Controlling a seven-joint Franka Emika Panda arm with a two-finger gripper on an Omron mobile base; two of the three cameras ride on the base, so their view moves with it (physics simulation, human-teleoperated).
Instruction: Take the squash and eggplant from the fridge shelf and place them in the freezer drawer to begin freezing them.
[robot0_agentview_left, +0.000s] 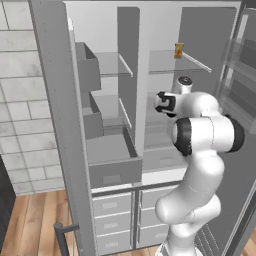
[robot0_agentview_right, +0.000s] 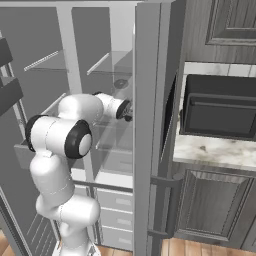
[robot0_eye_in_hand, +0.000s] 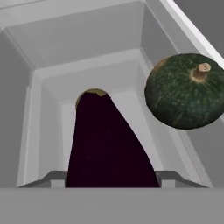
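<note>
Fingers (robot0_eye_in_hand: 112, 183) show as two small grey tips low in the hand view, one on each side of the eggplant (robot0_eye_in_hand: 107, 144), whose wide dark purple body takes up the whole gap between them. Both tips appear to meet its flanks, so the fingers look closed on it at about the eggplant's own width, though the contact line itself sits at the very bottom of the view and is hard to read. From the fingers the eggplant narrows away to a rounded tip with a thin yellowish rim.

Just beside it, up and to the right in the hand view, lies the squash (robot0_eye_in_hand: 186, 90), round, dark green with pale speckles and a short tan stem; a sliver of pale surface separates the two vegetables. Both sit against pale grey stepped walls of the fridge interior.

In the left base view the white arm (robot0_agentview_left: 205, 135) reaches into the open fridge at mid height, its wrist at the right-hand compartment. The freezer drawer (robot0_agentview_left: 112, 160) stands pulled out to the left and lower, well apart from the wrist. A small yellow-orange item (robot0_agentview_left: 178, 50) stands on the upper glass shelf.
</note>
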